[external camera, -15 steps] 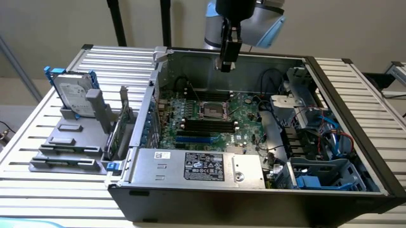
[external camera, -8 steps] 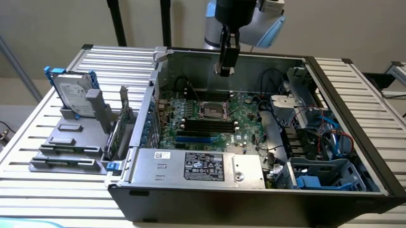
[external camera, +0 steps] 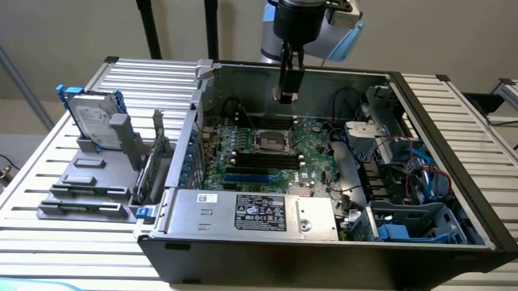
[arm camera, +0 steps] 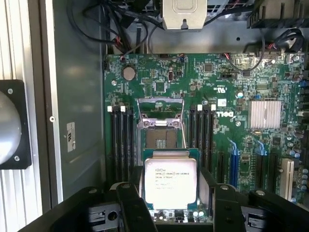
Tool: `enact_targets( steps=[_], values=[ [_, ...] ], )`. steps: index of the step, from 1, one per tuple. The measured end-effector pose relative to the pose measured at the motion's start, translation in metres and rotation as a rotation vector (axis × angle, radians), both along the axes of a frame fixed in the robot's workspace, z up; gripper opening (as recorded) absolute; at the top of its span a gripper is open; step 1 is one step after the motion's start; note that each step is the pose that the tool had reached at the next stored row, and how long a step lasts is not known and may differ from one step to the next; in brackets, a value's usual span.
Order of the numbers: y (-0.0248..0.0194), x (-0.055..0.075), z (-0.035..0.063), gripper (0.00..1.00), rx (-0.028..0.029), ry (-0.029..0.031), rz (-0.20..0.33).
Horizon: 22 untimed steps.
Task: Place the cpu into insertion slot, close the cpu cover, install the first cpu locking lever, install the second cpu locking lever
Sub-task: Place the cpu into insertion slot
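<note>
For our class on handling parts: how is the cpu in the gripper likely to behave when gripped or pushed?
The cpu looks stiff: a flat chip with a metal top, so it probably won't bend. Thin and small, it is likely light. Square and flat, it should not roll; its smooth top may be slippery.

Wall (external camera: 65, 30): plain, pale cream.
Table (external camera: 154, 76): silver metal, made of long slats.
Poles (external camera: 150, 27): two, black, at the back.
Light: soft and bright.

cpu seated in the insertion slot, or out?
Out. The cpu is held in the gripper above the board; the insertion slot shows its bare dark centre.
</note>
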State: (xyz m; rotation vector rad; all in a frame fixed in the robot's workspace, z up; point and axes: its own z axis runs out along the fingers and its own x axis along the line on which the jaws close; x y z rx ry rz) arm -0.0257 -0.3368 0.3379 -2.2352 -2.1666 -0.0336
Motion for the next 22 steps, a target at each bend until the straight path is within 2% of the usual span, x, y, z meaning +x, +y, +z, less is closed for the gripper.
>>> enact_targets(
  steps=[22],
  values=[
    [0.0000, 0.000, -0.0400, 0.54, 0.0001, -0.0001, 0.000]
  ],
)
